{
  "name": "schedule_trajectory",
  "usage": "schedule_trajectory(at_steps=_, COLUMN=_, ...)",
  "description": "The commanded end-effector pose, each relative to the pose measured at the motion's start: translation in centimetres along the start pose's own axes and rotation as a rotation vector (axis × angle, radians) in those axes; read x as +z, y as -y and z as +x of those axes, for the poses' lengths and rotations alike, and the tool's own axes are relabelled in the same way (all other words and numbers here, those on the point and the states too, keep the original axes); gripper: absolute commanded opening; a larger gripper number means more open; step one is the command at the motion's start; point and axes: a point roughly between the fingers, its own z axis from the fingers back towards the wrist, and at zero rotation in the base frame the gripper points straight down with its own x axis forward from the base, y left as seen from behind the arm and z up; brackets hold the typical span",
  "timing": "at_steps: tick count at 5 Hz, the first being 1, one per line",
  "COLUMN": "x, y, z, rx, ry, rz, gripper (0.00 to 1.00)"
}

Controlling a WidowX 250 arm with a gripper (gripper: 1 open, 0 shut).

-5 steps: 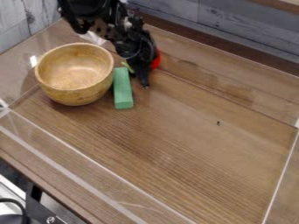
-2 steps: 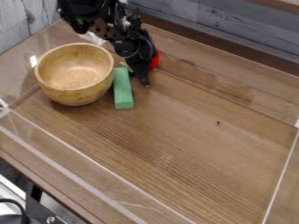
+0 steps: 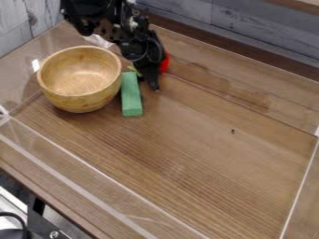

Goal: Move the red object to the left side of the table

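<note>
The red object shows only as a small red patch at the right side of my black gripper, which comes down from the upper left and covers most of it. My gripper's fingers sit low on the table right by the red object and look shut; whether they pinch it I cannot make out. Just left of the fingers lies a green rectangular block.
A wooden bowl stands left of the green block, near the left acrylic wall. Low clear walls edge the tabletop on every side. A small dark speck marks the wood at right of centre.
</note>
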Motion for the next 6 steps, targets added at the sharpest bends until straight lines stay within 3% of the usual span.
schedule_trajectory(at_steps=1, x=0.23, y=-0.56, z=-0.45, rx=0.058, ry=0.037, rz=-0.028, gripper=0.00)
schedule_trajectory(at_steps=4, x=-0.02, y=-0.50, z=-0.48, rx=0.096, ry=0.053, rz=-0.082, gripper=0.00)
schedule_trajectory(at_steps=5, x=-0.11, y=-0.45, z=-0.51, rx=0.111, ry=0.057, rz=-0.100, gripper=1.00)
schedule_trajectory(at_steps=6, x=-0.15, y=-0.36, z=-0.55, rx=0.125, ry=0.061, rz=-0.117, gripper=1.00)
